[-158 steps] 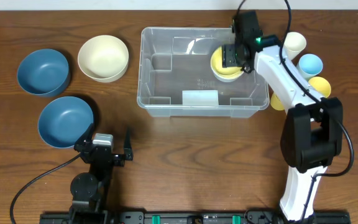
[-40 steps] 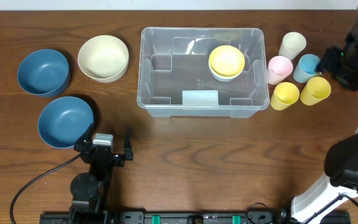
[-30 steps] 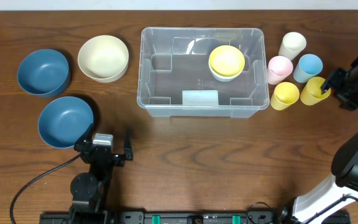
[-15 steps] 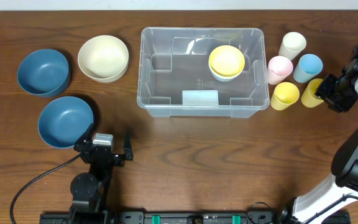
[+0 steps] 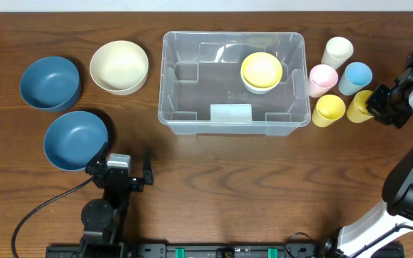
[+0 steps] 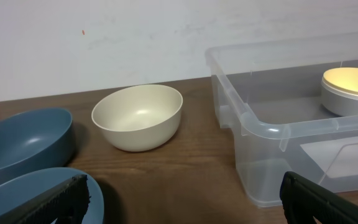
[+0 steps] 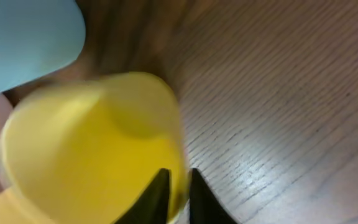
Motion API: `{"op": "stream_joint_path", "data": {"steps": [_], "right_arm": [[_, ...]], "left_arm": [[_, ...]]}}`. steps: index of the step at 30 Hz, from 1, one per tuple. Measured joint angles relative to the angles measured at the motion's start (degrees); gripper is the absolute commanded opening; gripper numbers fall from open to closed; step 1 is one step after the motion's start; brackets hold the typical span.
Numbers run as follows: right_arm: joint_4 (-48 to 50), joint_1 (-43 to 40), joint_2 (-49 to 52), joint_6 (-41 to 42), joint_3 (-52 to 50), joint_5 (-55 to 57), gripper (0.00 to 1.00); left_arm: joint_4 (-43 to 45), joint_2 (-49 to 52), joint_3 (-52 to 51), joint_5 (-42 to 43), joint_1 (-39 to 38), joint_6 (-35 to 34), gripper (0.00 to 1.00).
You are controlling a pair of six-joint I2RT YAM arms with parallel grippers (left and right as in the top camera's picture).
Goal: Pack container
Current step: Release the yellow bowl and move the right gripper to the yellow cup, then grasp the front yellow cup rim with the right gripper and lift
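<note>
Setting: wooden worktop (image 5: pixel 264 186) seen from above, plus one close view from each wrist.
Task thing: container (image 5: pixel 192 89), clear and open-topped, stands upright just toward 12 o'clock of the worktop's middle. The left wrist view cuts off its right end.
Inside it: yellow bowl (image 5: pixel 262 69) nested in a pale bowl (image 6: pixel 347 102) toward the container's 2 o'clock corner. From above the pale bowl is only a thin rim.
Loose bowls: cream bowl (image 5: pixel 119 66) at 9 o'clock of the container. Far blue bowl (image 5: pixel 49 82) lies beyond it, near blue bowl (image 5: pixel 76 140) at 8 o'clock. The left wrist view cuts off both blue bowls.
Cups: five at 3 o'clock of the container, close together. They are a cream cup (image 5: pixel 337 51), a pink cup (image 5: pixel 323 79), a light blue cup (image 5: pixel 357 75), an inner yellow cup (image 5: pixel 329 110) and an outer yellow cup (image 5: pixel 356 107).
Right arm: right fingers (image 7: pixel 156 200) are almost together, pinching the outer yellow cup's wall, one tip inside the rim and one outside. From above, the arm hides that cup's 3 o'clock side.
Left arm: left fingers (image 6: pixel 319 198) are spread wide and hold nothing. They are held well up at the worktop's 7 o'clock, pointing toward 12 o'clock.
Unclear: the right wrist view is blurred and very close. The held cup runs off its lower edge, and the pink cup is a sliver at its left edge.
</note>
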Motion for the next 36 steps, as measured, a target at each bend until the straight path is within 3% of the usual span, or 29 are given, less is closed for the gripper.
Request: {"op": "stream_joint_path", "data": {"steps": [9,17,26,30,36], "right_arm": [[2.1,0.0,-1.0,0.2,-2.1,-0.3,0.01],[-6.1,0.0,-2.8,0.2,-1.3,-0.4,0.01],[-12.6,1.0,-19.7,-1.1,7.2,-1.6,0.01],[-11.0,5.6,-27.7,-4.1,9.6,-5.0,0.01],[-5.0,21.8,-30.0,-5.5,9.9,-5.8,0.01]], "left_arm": [[0.0,0.0,0.0,0.0,0.0,0.0,0.98],[0.0,0.0,0.0,0.0,0.0,0.0,0.98],[0.0,0.0,0.0,0.0,0.0,0.0,0.98],[0.0,0.0,0.0,0.0,0.0,0.0,0.98],[0.0,0.0,0.0,0.0,0.0,0.0,0.98]]}}
